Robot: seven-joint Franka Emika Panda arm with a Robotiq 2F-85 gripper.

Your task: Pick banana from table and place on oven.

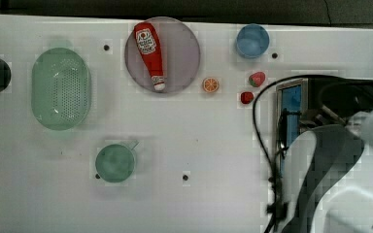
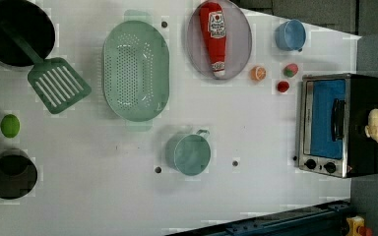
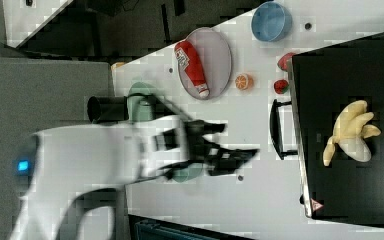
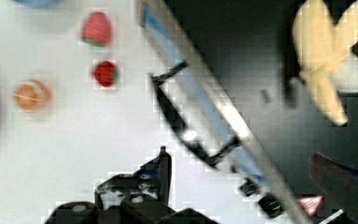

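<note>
One banana (image 3: 349, 131) lay on the black top of the oven (image 3: 350, 70), well apart from the pincer (image 3: 230, 150), which hung wide open and empty over the table (image 3: 260, 200), at the right view's left of the oven.
</note>
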